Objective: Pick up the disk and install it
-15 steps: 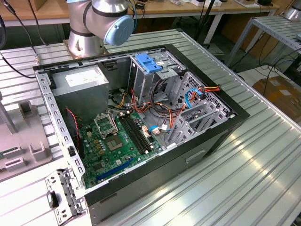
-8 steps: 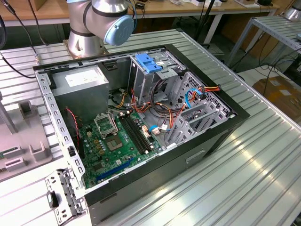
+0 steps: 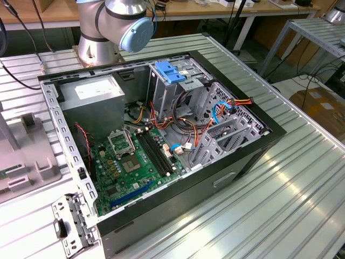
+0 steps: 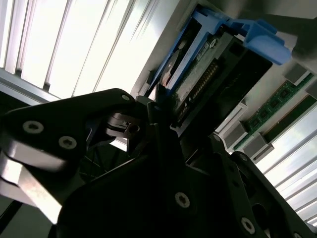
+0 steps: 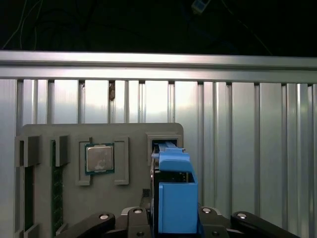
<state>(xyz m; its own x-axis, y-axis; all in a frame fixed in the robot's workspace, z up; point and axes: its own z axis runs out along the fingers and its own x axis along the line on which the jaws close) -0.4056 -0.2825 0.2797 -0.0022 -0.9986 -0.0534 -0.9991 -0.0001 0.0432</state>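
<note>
In both wrist views the disk (image 5: pixel 176 196) stands on edge between my fingers. Its blue plastic rail (image 4: pixel 233 27) runs along the edge, and its circuit-board side (image 4: pixel 200 74) faces the second wrist camera. My gripper (image 5: pixel 171 214) is shut on the disk, one black finger (image 5: pixel 136 214) against each broad side. The disk is at the open slot (image 5: pixel 166 140) of a grey holder plate (image 5: pixel 49 134); whether it still rests in that slot I cannot tell.
The grey holder plate also carries a processor chip (image 5: pixel 99 158) and memory sticks (image 5: pixel 54 191) on the ribbed metal table (image 5: pixel 247 129). In the exterior view, the open computer case (image 3: pixel 232 178) holds a motherboard (image 3: pixel 129 162), a grey power-supply box (image 3: pixel 94 97) and an upright drive cage with a blue latch (image 3: pixel 170 73).
</note>
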